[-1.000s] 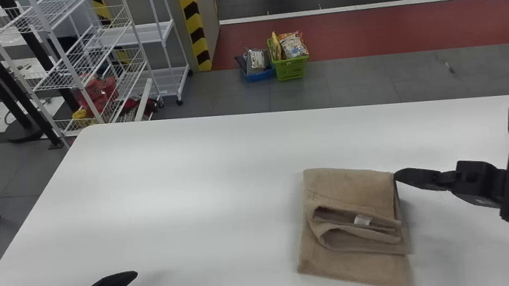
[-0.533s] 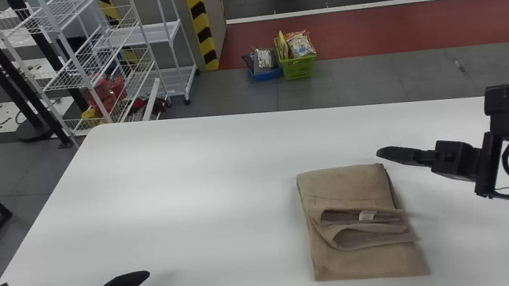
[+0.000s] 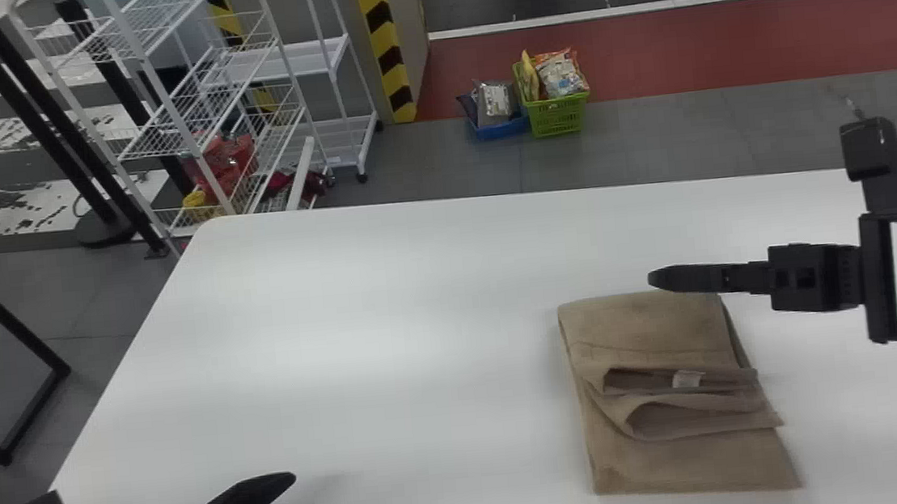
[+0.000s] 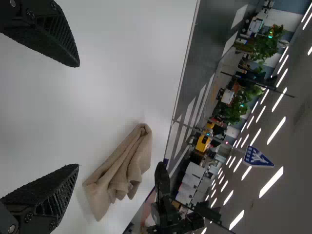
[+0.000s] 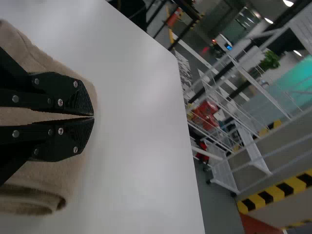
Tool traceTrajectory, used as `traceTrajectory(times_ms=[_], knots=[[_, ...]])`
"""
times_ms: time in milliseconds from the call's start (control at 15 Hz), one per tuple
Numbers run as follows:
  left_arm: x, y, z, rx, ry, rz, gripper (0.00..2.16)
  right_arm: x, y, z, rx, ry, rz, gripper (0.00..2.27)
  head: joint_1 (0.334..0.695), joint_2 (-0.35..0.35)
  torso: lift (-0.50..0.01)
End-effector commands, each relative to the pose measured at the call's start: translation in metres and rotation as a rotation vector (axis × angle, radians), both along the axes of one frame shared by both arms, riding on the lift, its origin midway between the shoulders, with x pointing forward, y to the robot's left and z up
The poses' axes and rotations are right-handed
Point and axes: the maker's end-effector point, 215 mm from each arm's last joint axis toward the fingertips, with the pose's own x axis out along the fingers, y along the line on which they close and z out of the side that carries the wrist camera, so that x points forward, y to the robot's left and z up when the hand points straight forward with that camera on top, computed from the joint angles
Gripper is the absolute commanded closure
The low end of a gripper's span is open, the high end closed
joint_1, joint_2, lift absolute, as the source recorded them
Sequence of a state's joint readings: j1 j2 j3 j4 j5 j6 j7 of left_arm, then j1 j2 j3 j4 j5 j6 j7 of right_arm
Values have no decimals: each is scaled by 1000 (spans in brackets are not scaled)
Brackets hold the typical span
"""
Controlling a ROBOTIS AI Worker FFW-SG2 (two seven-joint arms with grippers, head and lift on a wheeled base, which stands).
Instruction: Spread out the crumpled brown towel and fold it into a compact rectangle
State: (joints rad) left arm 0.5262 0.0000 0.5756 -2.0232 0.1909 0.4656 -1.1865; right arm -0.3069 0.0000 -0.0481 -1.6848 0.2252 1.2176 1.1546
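Bright, even light spread over the smooth white table (image 3: 387, 290), a pale sheen lay between its left edge and the folded brown cloth towel (image 3: 645, 320), faint shadows hugged the towel, long white ceiling strip lights (image 4: 276, 130) glowed overhead

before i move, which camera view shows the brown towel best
The head view: the brown towel lies nearly whole there, layers and pale tag visible. The left wrist view shows it smaller, at a slant; the right wrist view, part of it behind the right gripper.
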Motion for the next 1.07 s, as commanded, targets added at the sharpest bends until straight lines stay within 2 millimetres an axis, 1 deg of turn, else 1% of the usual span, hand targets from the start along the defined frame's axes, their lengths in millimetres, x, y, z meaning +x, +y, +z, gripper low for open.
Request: traceTrajectory(times_ms=[0,67,133,200,267,400,467,733,867,933,1000], knots=[[0,0,0,-2,-2,4,76,-36,12,22,-110,-56,69,495,695,253,-127],[0,1,-1,-4,0,6,73,-50,17,43,-84,-103,110,454,695,269,-127],[1,1,-2,-5,0,7,76,-56,18,50,-98,-129,119,451,695,284,-127],[1,1,-2,-5,0,8,73,-61,9,47,-163,-146,128,451,695,305,-127],[2,1,-2,-6,-1,8,73,-65,1,39,-228,-152,134,421,695,303,-127],[3,2,-5,-5,2,14,73,-68,-25,26,-352,-167,151,421,695,294,-127],[4,1,-7,-4,7,15,73,-69,-32,22,-382,-172,161,421,695,274,-127],[6,-2,-12,10,16,15,73,-72,-29,12,-510,-246,278,421,695,242,-127],[7,-2,-13,11,18,19,73,-69,-23,17,-565,-299,343,421,695,242,-127],[7,-2,-13,11,18,19,73,-70,-20,14,-592,-306,368,421,695,244,-127],[6,-2,-14,11,20,19,76,-72,-22,10,-629,-314,391,421,695,246,-127]])
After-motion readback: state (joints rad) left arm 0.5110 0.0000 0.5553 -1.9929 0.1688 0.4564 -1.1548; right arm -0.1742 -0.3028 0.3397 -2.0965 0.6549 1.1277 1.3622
